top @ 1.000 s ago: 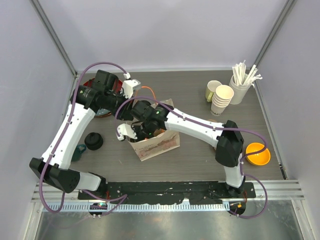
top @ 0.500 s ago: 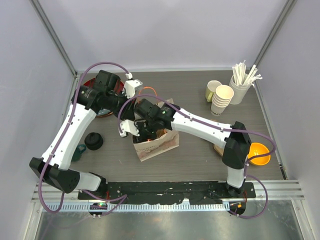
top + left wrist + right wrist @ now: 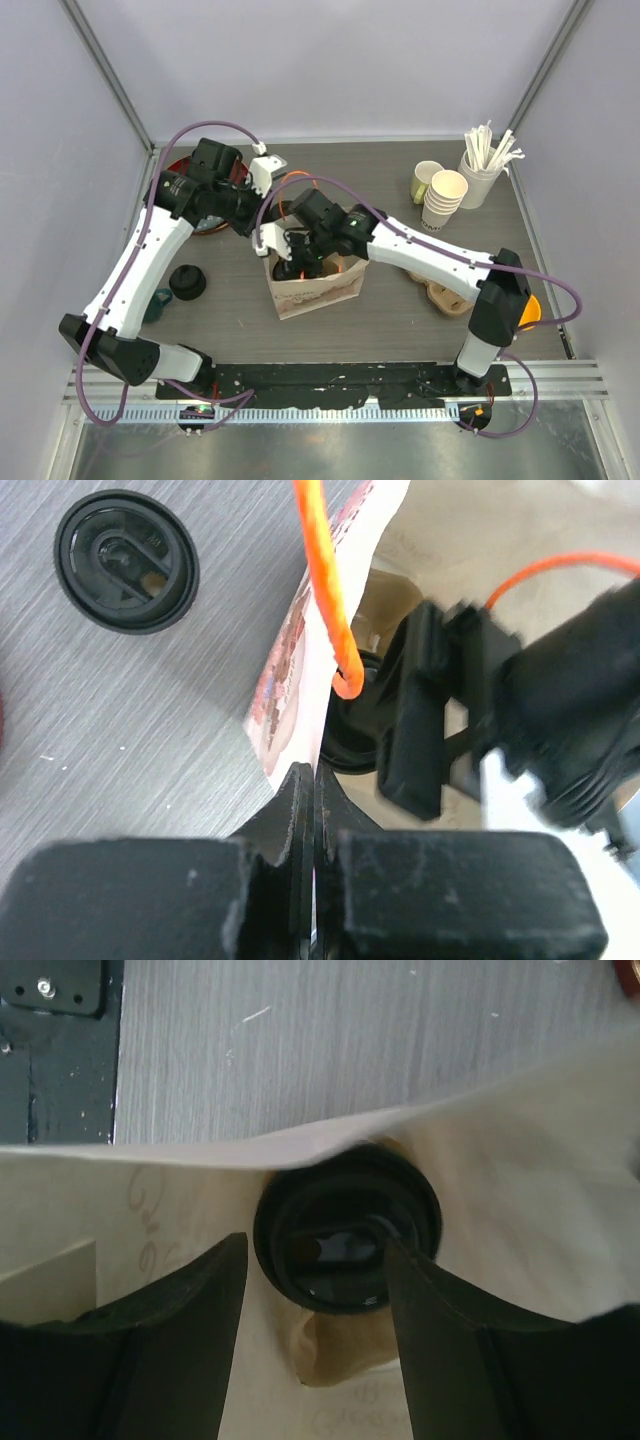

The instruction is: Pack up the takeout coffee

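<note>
You are working on a grey wood-grain table [image 3: 230, 325] sitting inside pale lilac walls [image 3: 330, 70], with a paper bag [image 3: 315, 290] standing near its middle. Your left gripper [image 3: 307, 780] is pressing its fingers together on the bag's rim, while your right gripper [image 3: 315, 1250] is reaching into the bag, fingers spread either side of the first coffee cup [image 3: 345, 1225] standing inside. The second coffee cup [image 3: 187, 282] is sitting on the table left of the bag, and a stack of paper cups [image 3: 444, 200], a mug [image 3: 426, 180] and a straw holder [image 3: 480, 185] are crowding the far right corner.

First cup [image 3: 347, 1235] sits in bag [image 3: 322, 290], second cup [image 3: 187, 282] left of it.
</note>
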Available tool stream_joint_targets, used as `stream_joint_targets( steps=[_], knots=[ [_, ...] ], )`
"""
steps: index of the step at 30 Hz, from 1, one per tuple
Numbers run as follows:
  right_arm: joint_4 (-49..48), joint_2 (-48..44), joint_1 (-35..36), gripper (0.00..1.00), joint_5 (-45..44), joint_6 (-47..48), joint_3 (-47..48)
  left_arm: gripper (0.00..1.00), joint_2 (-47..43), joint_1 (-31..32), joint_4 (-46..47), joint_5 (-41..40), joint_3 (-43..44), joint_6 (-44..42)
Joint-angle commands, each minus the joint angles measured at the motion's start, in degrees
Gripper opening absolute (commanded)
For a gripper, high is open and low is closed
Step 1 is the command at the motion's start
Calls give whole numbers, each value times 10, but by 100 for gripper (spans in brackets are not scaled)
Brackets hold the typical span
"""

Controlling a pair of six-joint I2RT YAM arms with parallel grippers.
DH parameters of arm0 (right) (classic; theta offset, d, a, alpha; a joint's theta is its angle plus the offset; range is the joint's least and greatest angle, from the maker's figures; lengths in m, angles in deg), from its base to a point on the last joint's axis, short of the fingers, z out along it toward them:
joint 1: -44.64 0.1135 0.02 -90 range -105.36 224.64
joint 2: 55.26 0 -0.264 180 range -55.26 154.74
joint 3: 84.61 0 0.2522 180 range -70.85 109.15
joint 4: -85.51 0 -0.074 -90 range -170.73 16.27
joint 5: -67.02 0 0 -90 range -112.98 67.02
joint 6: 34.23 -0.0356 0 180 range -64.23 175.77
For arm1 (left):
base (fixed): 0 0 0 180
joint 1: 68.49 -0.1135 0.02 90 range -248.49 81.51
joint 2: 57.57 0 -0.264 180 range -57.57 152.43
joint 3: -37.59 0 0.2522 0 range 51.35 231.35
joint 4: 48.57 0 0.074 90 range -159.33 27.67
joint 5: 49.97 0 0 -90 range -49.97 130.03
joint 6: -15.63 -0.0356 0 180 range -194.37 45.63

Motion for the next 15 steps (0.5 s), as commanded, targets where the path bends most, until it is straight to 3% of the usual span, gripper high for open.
stream_joint_targets(
  steps=[1,6,15],
  knots=[
    [-113,-85,-35,63,33,-54,-12,0,-2,1,-13,-6,12,-7],
    [-144,-127,-46,66,61,-64,-41,0,-1,2,-12,-8,12,-6],
    [-167,-138,-58,67,23,-117,-56,0,2,2,-11,-8,12,-6]
  ],
)
